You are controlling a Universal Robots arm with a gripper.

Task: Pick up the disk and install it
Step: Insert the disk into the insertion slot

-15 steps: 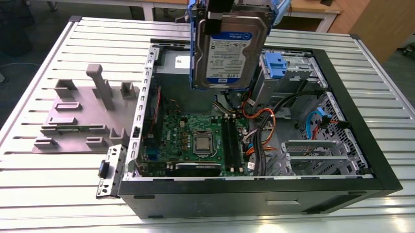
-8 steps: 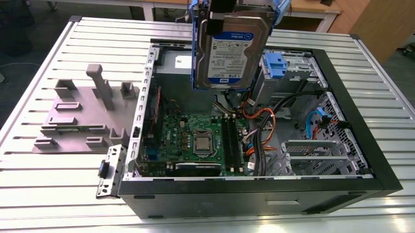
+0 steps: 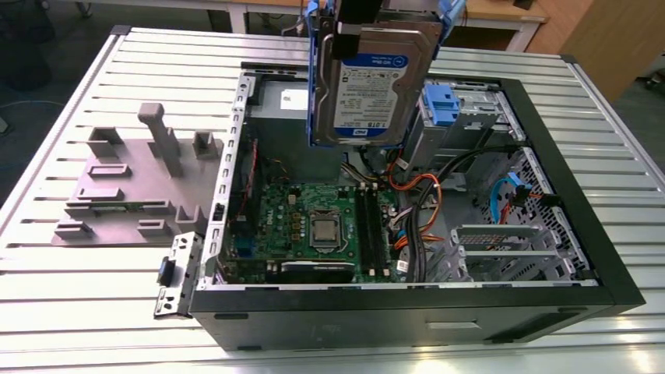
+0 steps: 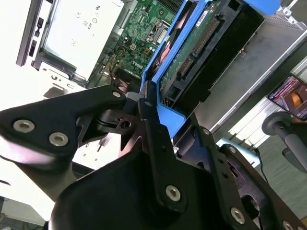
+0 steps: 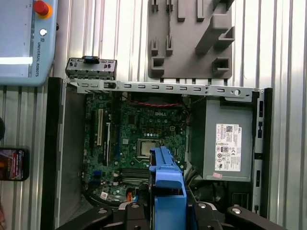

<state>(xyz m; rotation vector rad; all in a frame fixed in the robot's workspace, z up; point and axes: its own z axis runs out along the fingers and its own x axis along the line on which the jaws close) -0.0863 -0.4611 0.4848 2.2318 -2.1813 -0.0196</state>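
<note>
Holding the disk [image 3: 372, 86] up in the air, straight over the open case [image 3: 416, 315]. Gripping it by the top end with the gripper [image 4: 160, 115], fingers [image 4: 148, 124] clamped tight on the blue rail [image 4: 165, 122] from both sides. Hanging long side down, label facing out in the exterior view, plug end showing in the second wrist view. Probably held by the rail so as not to squeeze the bare green back of the disk. Probably kept upright so as to go down thin side first.

Not touching anything below. Floating above the board [image 3: 311, 222], near the blue latch [image 3: 441, 105] and the metal cage [image 3: 478, 117] on the exterior view's right. Looking down in the first wrist view: blue rail [image 5: 167, 184] in front, chip [image 5: 145, 148] in the middle of the board just past it, power box [image 5: 225, 146] off to one side.

Plenty of open air all round up here. Less room lower down: orange and black cables [image 3: 416, 195] bunched next to the cage, case walls on every side, hard metal edges at the cage. Worth minding the cables, likely to snag a corner.

Well apart, out on the table [image 3: 62, 312] on the exterior view's left: grey tray [image 3: 124, 195] with pegs and slots.
</note>
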